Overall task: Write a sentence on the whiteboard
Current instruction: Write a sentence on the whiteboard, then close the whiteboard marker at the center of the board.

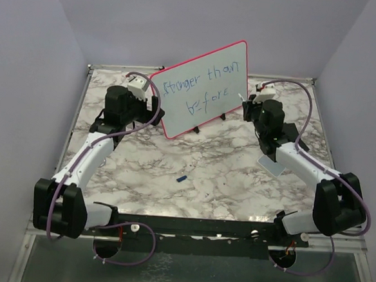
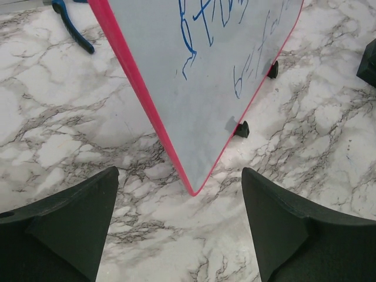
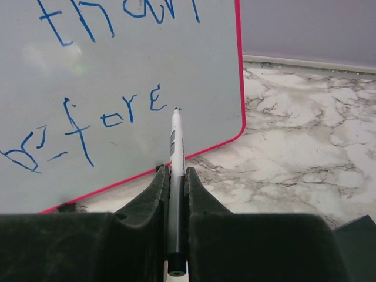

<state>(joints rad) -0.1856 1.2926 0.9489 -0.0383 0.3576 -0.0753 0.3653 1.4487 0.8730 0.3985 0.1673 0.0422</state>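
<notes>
The whiteboard (image 1: 177, 117) stands toward the far middle of the marble table (image 1: 206, 161), between the two arms. It is a white rectangle with rounded corners and a thin pink-red frame, propped on two small black feet (image 2: 241, 129) and turned at an angle to the table edge. The sentence (image 1: 179, 85) is thin, uneven blue handwriting in two rows, "Stronger than" above and "before" below it. The left gripper (image 2: 179, 170) is at the board's left end with its fingers (image 2: 70, 229) spread wide. The board's lower corner sits in the gap between them, touching neither. The right gripper (image 3: 175, 171) is clamped on a marker (image 3: 175, 147) that points at the board, its tip just right of the last "e" of "before". Whether the tip presses the surface is unclear. A small blue cap (image 1: 181, 178) lies on the marble nearer the arm bases.
</notes>
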